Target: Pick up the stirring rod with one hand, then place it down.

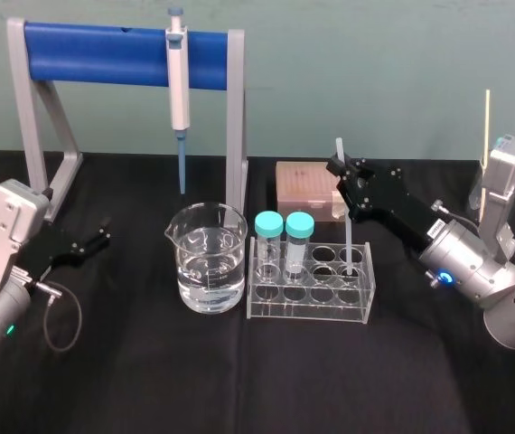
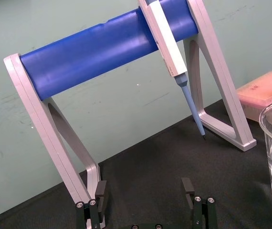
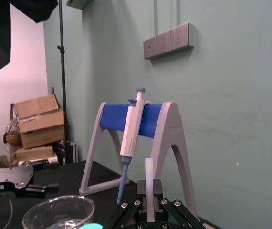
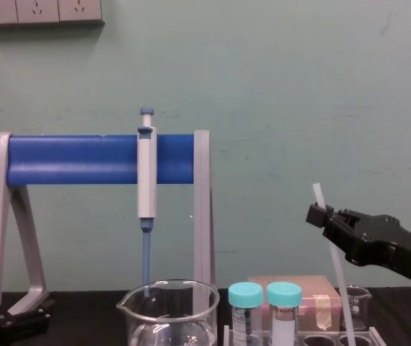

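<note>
The stirring rod (image 1: 348,231) is a thin translucent white stick, standing nearly upright and leaning slightly. Its lower end reaches down into a back-right hole of the clear tube rack (image 1: 312,303). My right gripper (image 1: 338,168) is shut on the rod near its top, coming in from the right. The chest view shows the rod (image 4: 339,277) passing down from the right gripper (image 4: 316,213) toward the rack. In the right wrist view the rod (image 3: 149,181) rises between the fingers (image 3: 158,190). My left gripper (image 1: 104,232) rests at the far left, open (image 2: 144,192) and holding nothing.
A beaker of water (image 1: 208,262) stands left of the rack. Two teal-capped tubes (image 1: 284,237) sit in the rack's left holes. A white-and-blue pipette (image 1: 178,90) hangs on the blue-barred stand (image 1: 104,52) behind. A pink tip box (image 1: 304,185) lies behind the rack.
</note>
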Tool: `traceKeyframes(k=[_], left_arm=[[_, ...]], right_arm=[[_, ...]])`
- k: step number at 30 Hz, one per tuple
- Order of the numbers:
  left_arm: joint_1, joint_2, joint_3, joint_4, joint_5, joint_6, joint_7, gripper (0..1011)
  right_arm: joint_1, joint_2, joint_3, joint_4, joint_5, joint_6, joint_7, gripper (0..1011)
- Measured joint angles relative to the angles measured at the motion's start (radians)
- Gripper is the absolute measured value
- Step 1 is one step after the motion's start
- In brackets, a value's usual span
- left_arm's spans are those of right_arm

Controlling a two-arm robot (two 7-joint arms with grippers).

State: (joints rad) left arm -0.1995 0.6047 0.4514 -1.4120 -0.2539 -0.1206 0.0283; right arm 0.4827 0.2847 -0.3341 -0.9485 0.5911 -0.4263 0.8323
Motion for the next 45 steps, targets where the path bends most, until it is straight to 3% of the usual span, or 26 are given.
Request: traceKeyframes(k=[14,45], left_arm=[[0.000,0.000,0.000,0.000,0.000,0.000,0.000,1000],[0.000,0.000,0.000,0.000,0.000,0.000,0.000,1000]], right_arm=[[0.010,0.000,-0.015,0.042,-0.017,0.021,0.001,72],[0.008,0.005,-0.020,0.038,-0.034,0.033,-0.015,72]])
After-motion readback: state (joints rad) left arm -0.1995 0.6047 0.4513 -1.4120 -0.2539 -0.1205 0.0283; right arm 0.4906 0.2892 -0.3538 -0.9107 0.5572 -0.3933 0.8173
